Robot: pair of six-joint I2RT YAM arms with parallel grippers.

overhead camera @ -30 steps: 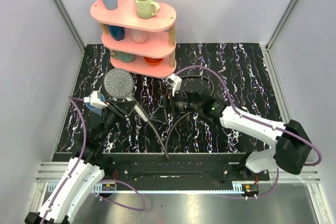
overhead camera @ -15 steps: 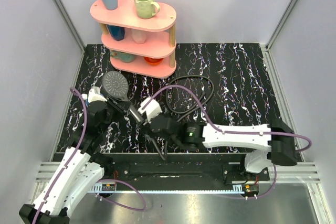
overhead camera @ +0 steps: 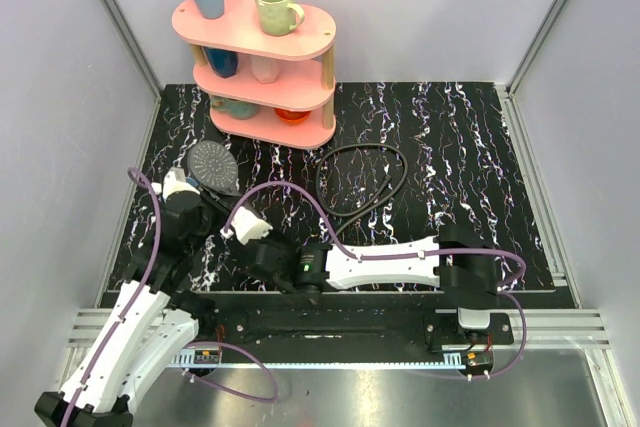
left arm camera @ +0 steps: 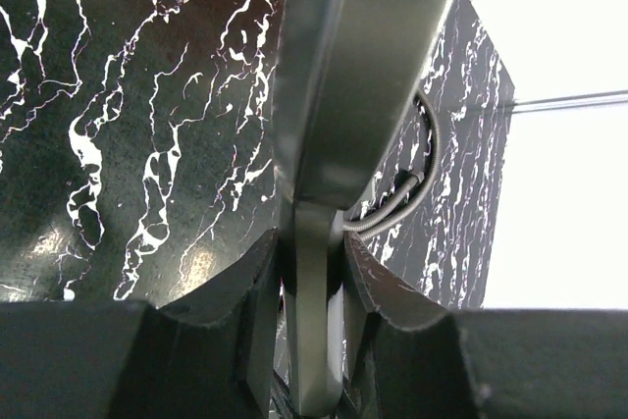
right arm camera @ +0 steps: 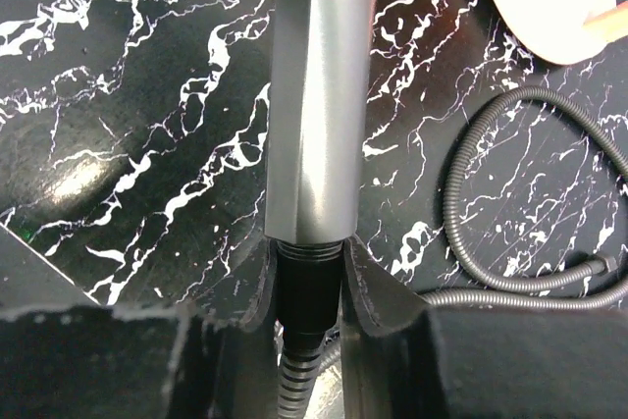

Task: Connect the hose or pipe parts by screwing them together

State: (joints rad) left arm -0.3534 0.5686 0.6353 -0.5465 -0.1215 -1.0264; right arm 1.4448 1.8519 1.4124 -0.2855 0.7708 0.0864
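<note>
Handheld shower head, its grey perforated face angled upward, is held above the left side of the black marbled tabletop. The left tool is clamped shut on its silvery grey handle — a steadying hold, likely so the handle cannot spin. At the handle's threaded base sits the end connector of the black hose. The right tool is nearly closed, fingers pressed against that connector and apparently gripping it — placed to twist it on. The remaining hose lies looped mid-tabletop.
</note>
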